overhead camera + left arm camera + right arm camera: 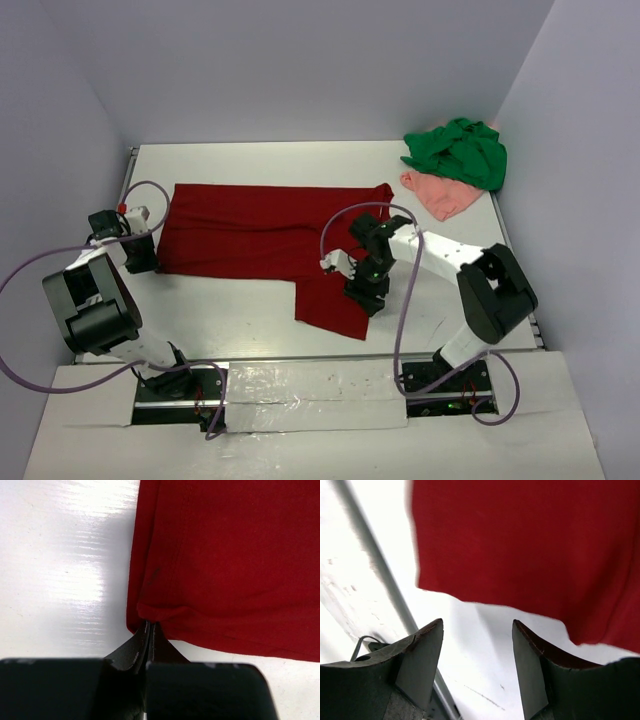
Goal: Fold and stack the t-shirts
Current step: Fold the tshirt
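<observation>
The dark red t-shirt [262, 238] lies flat across the middle of the table, with one part hanging toward the near edge [332, 300]. My left gripper [143, 255] is shut on the shirt's near left corner [148, 622], jaws pinched on the cloth at table level. My right gripper [366, 292] is open and empty, just above the table by the shirt's near right flap [530, 545]. The bright green t-shirt [458, 151] is bunched at the far right corner, lying over the pale pink one [441, 194].
White table [240, 310] with walls on three sides. A metal rail [380, 570] runs along the table edge in the right wrist view. A purple cable loops from the right arm over the shirt's right part [330, 235].
</observation>
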`<state>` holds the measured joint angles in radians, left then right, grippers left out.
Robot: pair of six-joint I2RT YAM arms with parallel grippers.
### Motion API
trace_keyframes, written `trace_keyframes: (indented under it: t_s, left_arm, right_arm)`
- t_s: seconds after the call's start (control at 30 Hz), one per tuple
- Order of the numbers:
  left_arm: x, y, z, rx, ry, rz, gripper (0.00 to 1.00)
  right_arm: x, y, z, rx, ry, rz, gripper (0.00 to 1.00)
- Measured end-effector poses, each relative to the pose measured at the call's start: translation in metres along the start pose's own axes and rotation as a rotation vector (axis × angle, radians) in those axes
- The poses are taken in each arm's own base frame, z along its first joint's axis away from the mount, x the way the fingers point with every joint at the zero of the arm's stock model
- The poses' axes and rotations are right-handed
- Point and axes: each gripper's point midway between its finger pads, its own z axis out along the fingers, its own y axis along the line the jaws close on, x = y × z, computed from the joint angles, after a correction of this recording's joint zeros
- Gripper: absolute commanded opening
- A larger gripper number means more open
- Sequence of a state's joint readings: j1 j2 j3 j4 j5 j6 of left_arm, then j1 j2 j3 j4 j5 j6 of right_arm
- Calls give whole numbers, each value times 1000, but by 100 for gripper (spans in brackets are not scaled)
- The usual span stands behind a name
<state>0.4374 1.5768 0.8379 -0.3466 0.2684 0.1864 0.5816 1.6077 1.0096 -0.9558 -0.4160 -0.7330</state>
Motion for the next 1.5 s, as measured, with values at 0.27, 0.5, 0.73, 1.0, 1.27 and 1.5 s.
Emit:
trace_keyframes:
  t_s: [0.27, 0.5, 0.73, 1.0, 1.27, 1.5]
  left_arm:
    - [-1, 0, 0, 2, -2, 1, 0]
    - [-1, -1, 0, 8, -4, 1, 0]
    - [-3, -3, 0, 19, -11, 3, 0]
    - [-4, -3, -1, 18, -16, 5, 0]
    - [-7, -6, -3, 29, -29, 8, 0]
    - [-25, -16, -19, 72, -75, 20, 0]
  right_arm:
    - [-14, 44, 20, 37, 3, -245, 66]
    - [4, 55, 48, 70, 122, -318, 65]
    - [-6, 47, 51, 159, 119, -327, 58]
    - [-23, 25, 51, 285, 78, -316, 0]
    - [-24, 20, 48, 324, 75, -286, 0]
    - [-28, 12, 26, 382, 26, -214, 0]
